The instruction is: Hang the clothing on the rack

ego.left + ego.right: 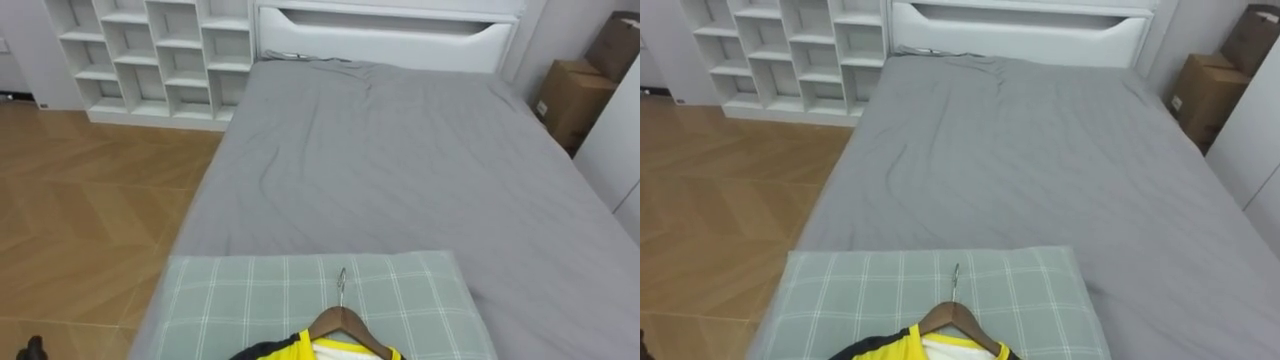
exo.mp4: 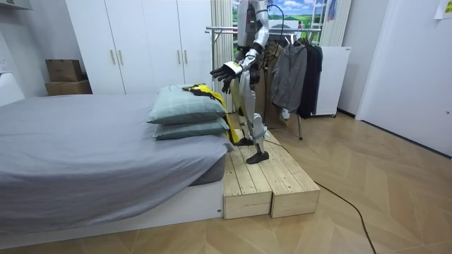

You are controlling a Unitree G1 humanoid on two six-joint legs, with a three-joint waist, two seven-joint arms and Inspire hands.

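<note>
My left hand (image 2: pixel 226 70) hovers open to the left of the checked pillow (image 1: pixel 250 290), holding nothing. At six o'clock on the pillow lies the yellow jersey (image 1: pixel 295 350) on its wooden hanger (image 1: pixel 345 320). Nothing is hung yet; I judge grasping it and carrying it to the clothes rack (image 2: pixel 220 29) remain.

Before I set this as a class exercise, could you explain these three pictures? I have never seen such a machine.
The machine is a two-legged humanoid robot with fingered hands. Two pictures come from the twin cameras in its head, looking down; the third from a camera standing in the room. The robot stands on a wooden platform at the pillow end of a grey bed. On the checked pillow lies a yellow garment on a wooden hanger. Its left hand reaches open to the left of the pillow, holding nothing. Behind it dark clothes hang on a rack.
</note>
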